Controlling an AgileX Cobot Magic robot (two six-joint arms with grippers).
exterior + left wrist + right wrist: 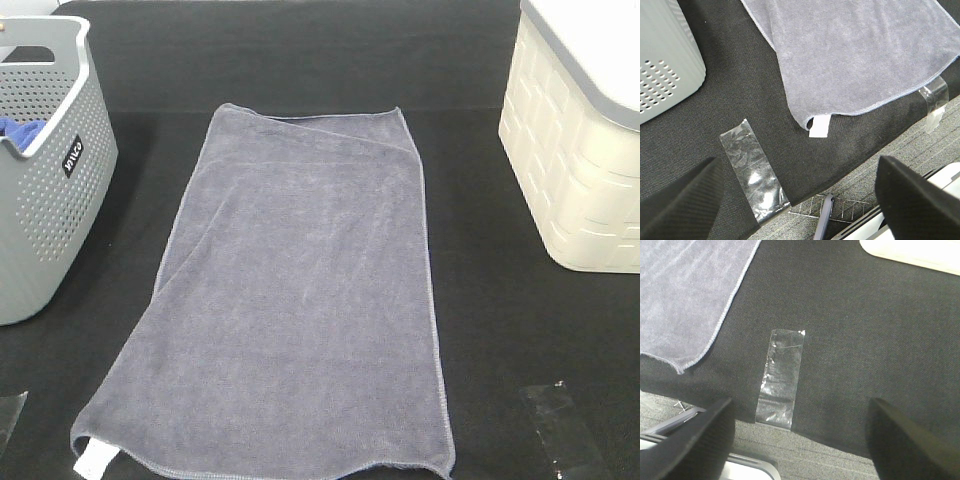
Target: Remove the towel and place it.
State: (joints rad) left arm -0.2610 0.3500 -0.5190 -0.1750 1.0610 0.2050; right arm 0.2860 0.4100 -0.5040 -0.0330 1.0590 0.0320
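Slate-grey terry, the towel [300,300] is judged soft and limp, best pinched at a hemmed corner, while both grippers [800,200] [800,435] are held wide apart, empty.

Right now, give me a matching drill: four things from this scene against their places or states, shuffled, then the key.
Things:
1. towel
2. grey basket
3. cream bin
4. white tag

Places or states:
A. far right of the table in the high view
B. spread flat in the middle of the black cloth
C. at the towel's near left corner
D. far left, perforated, blue cloth inside

Pairs: 1-B, 2-D, 3-A, 4-C
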